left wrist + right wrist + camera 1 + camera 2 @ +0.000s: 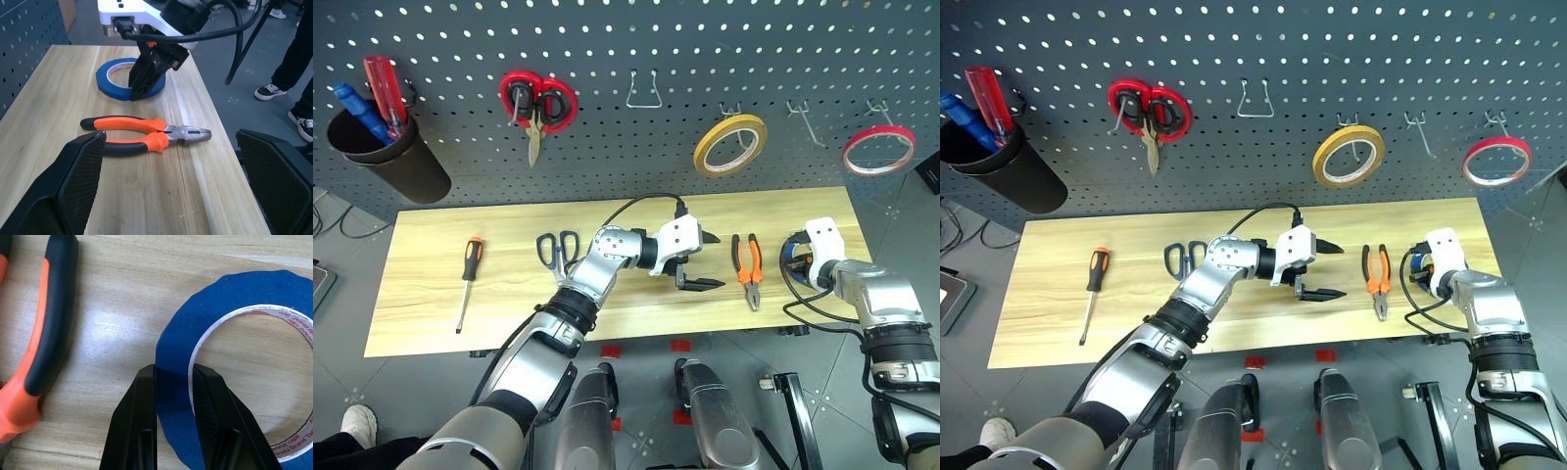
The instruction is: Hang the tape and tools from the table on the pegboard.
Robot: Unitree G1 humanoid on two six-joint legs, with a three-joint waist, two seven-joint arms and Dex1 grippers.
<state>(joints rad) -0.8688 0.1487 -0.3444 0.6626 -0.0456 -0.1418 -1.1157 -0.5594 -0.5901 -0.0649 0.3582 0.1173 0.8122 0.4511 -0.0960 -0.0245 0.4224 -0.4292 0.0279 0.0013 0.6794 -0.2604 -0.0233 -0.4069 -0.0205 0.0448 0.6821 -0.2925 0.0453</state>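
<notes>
Two black fingers of the right gripper (173, 382) are pinching the band of the thick blue tape roll (234, 367), lying flat at the wooden table's (431, 245) right end, below the dark grey pegboard (607, 39). Left gripper (698, 260) is hovering spread, short of the orange-and-black-handled pliers (749, 266).

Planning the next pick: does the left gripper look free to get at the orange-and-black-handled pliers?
Probably yes. The left gripper is open beside the orange-and-black-handled pliers, bare wooden table between them; the right gripper grips the blue tape roll beyond.
</notes>
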